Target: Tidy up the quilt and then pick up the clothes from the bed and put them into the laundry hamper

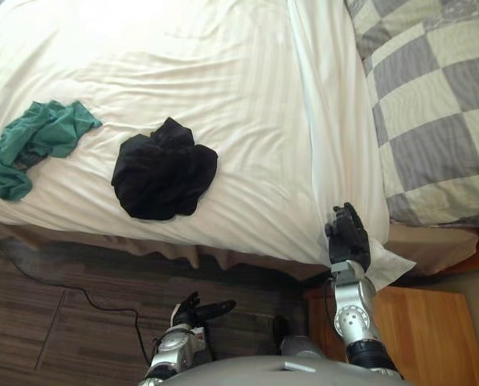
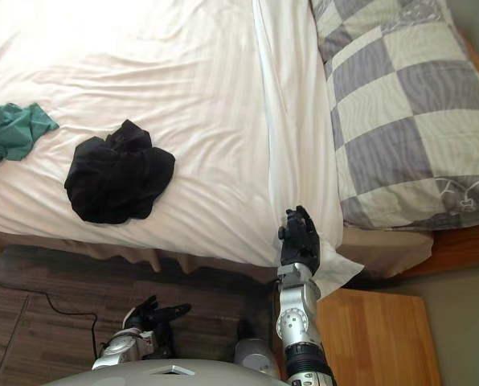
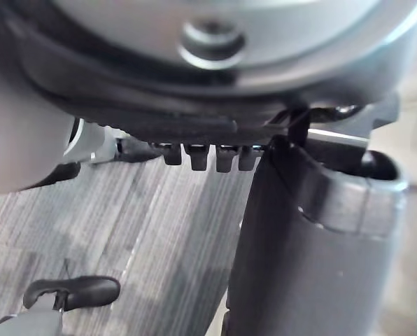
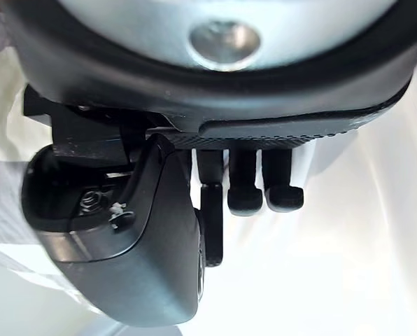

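Two garments (image 1: 164, 178) wait | right hand (image 1: 348, 235) at quilt (image 1: 223, 88) corner to straighten, grip we cannot tell | left hand (image 1: 198, 310) loose-fingered

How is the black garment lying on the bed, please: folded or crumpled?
Crumpled: the black garment sits in a bunched heap with irregular folds on the white quilt.

Bright light washes out the quilt (image 1: 183, 72); the floor (image 1: 79, 322) lies dim.
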{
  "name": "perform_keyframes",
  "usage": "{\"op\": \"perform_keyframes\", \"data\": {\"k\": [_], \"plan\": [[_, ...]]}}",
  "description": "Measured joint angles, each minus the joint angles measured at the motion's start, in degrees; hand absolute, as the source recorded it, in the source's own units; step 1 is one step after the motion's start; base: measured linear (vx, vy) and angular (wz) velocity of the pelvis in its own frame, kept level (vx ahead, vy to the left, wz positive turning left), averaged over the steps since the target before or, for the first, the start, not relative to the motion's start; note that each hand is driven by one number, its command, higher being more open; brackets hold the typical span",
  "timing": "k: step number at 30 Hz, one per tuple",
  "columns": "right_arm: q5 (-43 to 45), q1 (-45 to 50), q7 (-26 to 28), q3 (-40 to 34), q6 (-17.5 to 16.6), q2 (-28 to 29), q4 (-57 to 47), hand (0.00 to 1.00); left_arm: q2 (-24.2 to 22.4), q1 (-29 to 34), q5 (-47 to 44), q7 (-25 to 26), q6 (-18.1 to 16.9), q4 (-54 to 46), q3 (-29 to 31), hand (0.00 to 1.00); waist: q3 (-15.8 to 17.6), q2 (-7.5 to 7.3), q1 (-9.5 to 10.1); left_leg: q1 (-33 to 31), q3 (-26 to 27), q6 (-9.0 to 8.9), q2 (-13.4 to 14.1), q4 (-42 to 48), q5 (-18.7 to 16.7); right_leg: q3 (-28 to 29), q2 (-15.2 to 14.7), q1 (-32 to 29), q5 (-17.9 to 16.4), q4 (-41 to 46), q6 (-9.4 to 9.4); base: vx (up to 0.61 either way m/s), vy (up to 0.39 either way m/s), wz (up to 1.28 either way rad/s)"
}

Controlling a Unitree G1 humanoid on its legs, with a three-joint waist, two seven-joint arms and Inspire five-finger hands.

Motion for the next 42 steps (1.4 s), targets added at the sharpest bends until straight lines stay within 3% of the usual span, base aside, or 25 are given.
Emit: {"op": "perform_keyframes", "data": {"k": [7, 8, 17, 23, 27, 29, 33, 38, 42], "plan": [[-2.0, 0.1, 1.1, -1.4, 2.5, 0.0, 4.6, 0.00, 1.6, -0.1, 0.0, 0.2, 1.0, 1.5, 0.4, 1.00, -1.5, -0.95, 0.00, 3.1, 0.7, -0.95, 0.9, 0.0, -0.7, 0.4, 1.3, 3.9, 0.3, -2.3, -0.42, 0.06, -0.034, -0.05], [-2.0, 0.0, 1.1, -2.4, 3.4, 0.3, 4.6, 0.00, 1.8, -0.1, 0.0, 0.3, 1.1, 1.6, 1.3, 1.00, -2.0, -1.71, 0.02, 3.6, 1.6, -1.00, 1.0, 0.0, -0.8, 1.0, 1.4, 4.1, 0.3, -2.3, -0.44, 0.03, -0.009, -0.16], [-2.1, 1.1, 1.1, -6.4, 6.1, 3.0, 4.8, 0.00, 2.5, 0.5, 0.0, 0.5, 1.5, 2.1, 5.7, 1.00, -2.0, -2.25, -0.07, 7.7, 5.8, -1.56, 1.2, 0.0, -2.1, 4.2, 1.7, 6.5, 0.4, -3.0, -0.64, 0.02, 0.003, -0.20], [-5.6, 1.2, 3.1, -9.2, 6.4, 3.2, 13.2, 0.00, 2.8, 0.2, 0.1, 0.5, 2.4, 2.3, 5.8, 1.00, -1.9, -3.38, -0.18, 10.8, 7.8, -2.17, 1.5, 0.0, -3.2, 5.7, 2.1, 8.8, 0.5, -3.5, -0.69, 0.01, -0.009, -0.15], [-8.0, 1.3, 3.1, -15.0, 7.7, 3.8, 18.2, 0.00, 3.1, 0.3, 0.0, 0.4, 2.4, 2.2, 5.9, 1.00, -1.9, -4.40, -0.41, 11.1, 8.0, -2.18, 1.5, 0.0, -3.4, 5.7, 2.0, 9.4, 0.7, -4.2, -1.06, 0.00, 0.000, 0.00], [-9.1, 1.5, 2.6, -17.7, 8.5, 4.1, 21.2, 0.00, 3.0, 0.5, 0.0, 0.4, 2.4, 2.3, 7.2, 1.00, -1.9, -4.43, -1.07, 11.6, 8.3, -2.34, 1.5, 0.0, -3.6, 5.7, 2.0, 9.8, 0.7, -4.2, -1.07, 0.00, -0.031, -0.08], [-8.9, 4.9, -3.8, -24.8, 11.4, 4.1, 30.1, 0.00, 3.0, 1.1, 0.0, 0.3, 2.2, 2.1, 8.3, 1.00, -1.6, -3.68, -1.62, 12.3, 9.4, -2.47, 1.7, 0.0, -4.3, 6.1, 2.1, 9.8, 0.8, -4.1, -1.07, 0.00, -0.030, -0.13], [-8.7, 13.8, -6.5, -26.5, 12.8, 4.2, 33.2, 0.00, 2.5, 2.2, 0.0, 0.2, 2.2, 2.0, 10.5, 1.00, -1.2, -1.37, -2.52, 13.2, 11.3, -2.53, 2.1, 0.0, -4.9, 6.7, 2.5, 8.7, 0.8, -2.2, -1.05, -0.01, -0.034, -0.22], [-8.6, 16.0, -7.3, -27.0, 12.5, 4.1, 33.0, 0.00, 2.6, 2.6, 0.0, 0.3, 2.2, 2.0, 12.3, 1.00, -1.5, -1.55, -2.97, 13.2, 11.4, -2.42, 2.7, 0.0, -4.9, 6.6, 2.8, 7.9, 0.8, -0.9, -1.01, -0.04, -0.052, -0.03]]}}
